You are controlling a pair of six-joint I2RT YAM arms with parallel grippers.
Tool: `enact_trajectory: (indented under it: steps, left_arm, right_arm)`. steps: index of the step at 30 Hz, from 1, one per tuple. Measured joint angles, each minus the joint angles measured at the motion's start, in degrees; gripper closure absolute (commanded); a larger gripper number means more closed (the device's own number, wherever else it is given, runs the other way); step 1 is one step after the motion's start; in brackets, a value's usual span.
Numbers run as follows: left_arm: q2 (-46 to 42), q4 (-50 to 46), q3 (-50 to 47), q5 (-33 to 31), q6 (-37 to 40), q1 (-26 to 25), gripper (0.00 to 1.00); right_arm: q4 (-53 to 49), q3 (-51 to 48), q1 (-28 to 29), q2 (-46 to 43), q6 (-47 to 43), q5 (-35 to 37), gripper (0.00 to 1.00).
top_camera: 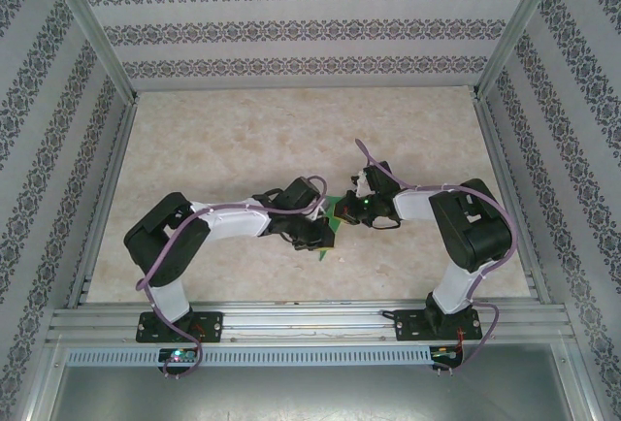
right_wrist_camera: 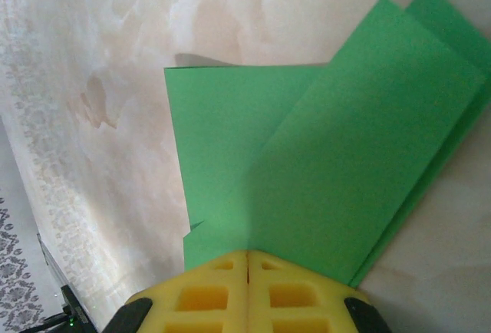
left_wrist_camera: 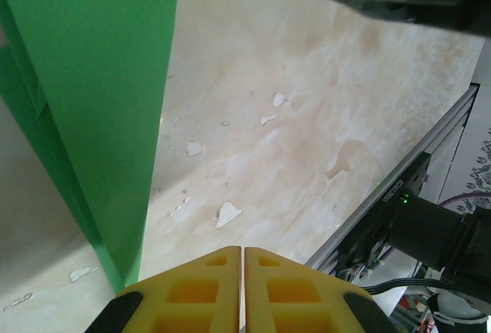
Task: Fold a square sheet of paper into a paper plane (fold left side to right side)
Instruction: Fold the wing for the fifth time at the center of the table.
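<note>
1. Marbled beige surface (top_camera: 243,140); the square sheet of paper (right_wrist_camera: 322,156) lies mid-surface, partly folded.
2. Left hand (left_wrist_camera: 242,260): closed, empty, beside the sheet; it should pin it.
3. Right hand (right_wrist_camera: 248,264): closed at the sheet's edge, grip unclear; match edges before creasing.

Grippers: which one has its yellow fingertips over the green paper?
The right gripper: its shut fingertips overlap the green paper, while the left gripper faces bare table beside it.

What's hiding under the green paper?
The green paper lies folded on the beige table, which shows beside it. One flap overlaps another, hiding part of the lower layer. Anything beneath is covered.
</note>
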Motion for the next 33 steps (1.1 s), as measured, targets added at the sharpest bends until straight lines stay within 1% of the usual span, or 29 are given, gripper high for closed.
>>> enact_trajectory:
  steps: [16, 33]
  left_arm:
    - [2.78, 2.47, -2.47, 0.15, -0.87, 0.0, 0.92]
    - [3.02, 6.75, -4.7, 0.39, -2.32, 0.0, 0.92]
  right_arm:
    - [0.28, 0.04, 0.0, 0.26, -0.2, -0.39, 1.0]
    - [-0.85, 0.7, 0.02, 0.42, -1.31, -0.35, 1.0]
